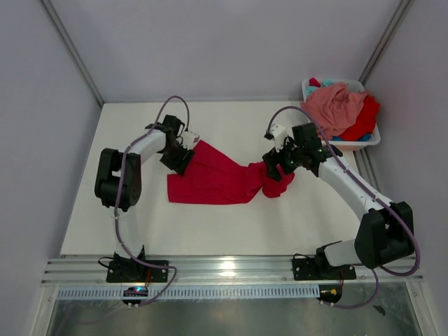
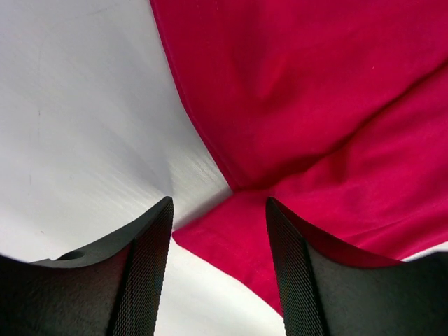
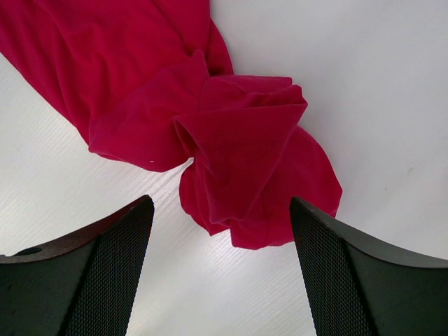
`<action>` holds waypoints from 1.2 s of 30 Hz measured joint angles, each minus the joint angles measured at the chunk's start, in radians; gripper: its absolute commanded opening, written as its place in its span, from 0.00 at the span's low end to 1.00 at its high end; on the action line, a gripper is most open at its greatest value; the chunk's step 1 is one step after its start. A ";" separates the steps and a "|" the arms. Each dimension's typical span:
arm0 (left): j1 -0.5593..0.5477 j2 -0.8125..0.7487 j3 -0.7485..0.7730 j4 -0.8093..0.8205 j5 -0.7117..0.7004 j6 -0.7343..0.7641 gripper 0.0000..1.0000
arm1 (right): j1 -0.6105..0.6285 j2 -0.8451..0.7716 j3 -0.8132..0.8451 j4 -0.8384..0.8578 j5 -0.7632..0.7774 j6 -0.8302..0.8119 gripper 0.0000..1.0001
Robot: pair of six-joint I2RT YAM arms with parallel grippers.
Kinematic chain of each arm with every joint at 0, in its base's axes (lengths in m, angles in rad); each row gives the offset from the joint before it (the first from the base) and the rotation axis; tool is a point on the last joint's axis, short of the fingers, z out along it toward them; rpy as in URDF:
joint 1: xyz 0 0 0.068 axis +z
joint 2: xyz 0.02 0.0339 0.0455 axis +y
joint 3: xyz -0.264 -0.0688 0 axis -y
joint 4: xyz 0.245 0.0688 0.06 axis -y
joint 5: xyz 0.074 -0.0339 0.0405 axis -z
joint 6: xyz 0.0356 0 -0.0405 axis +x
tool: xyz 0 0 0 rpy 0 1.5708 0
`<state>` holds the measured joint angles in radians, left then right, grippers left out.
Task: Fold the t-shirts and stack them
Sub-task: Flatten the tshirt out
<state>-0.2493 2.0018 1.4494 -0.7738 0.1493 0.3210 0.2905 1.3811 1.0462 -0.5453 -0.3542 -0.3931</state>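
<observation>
A bright red t-shirt [image 1: 210, 183] lies spread on the white table, its right end bunched into a knot-like wad [image 3: 238, 140]. My left gripper [image 1: 183, 150] is at the shirt's upper left corner. In the left wrist view its jaws [image 2: 218, 203] stand apart, with a corner of the red cloth [image 2: 315, 105] lying between them on the table. My right gripper [image 1: 274, 171] hovers over the bunched end, and its jaws [image 3: 221, 210] are wide open with only the wad's tip between them. More t-shirts, salmon pink [image 1: 336, 105], red [image 1: 364, 120] and a bit of teal [image 1: 326, 82], are heaped in the basket.
The white plastic basket [image 1: 372, 140] stands at the table's back right corner. Grey walls close in the table on the left, back and right. A metal rail [image 1: 224, 269] runs along the near edge by the arm bases.
</observation>
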 measured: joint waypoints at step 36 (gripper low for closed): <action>0.001 -0.192 -0.246 0.072 -0.045 0.014 0.61 | 0.000 0.000 -0.005 0.008 0.009 0.003 0.82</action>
<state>-0.2485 1.8095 1.2037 -0.7013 0.1040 0.3355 0.2905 1.3808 1.0416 -0.5369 -0.3454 -0.3897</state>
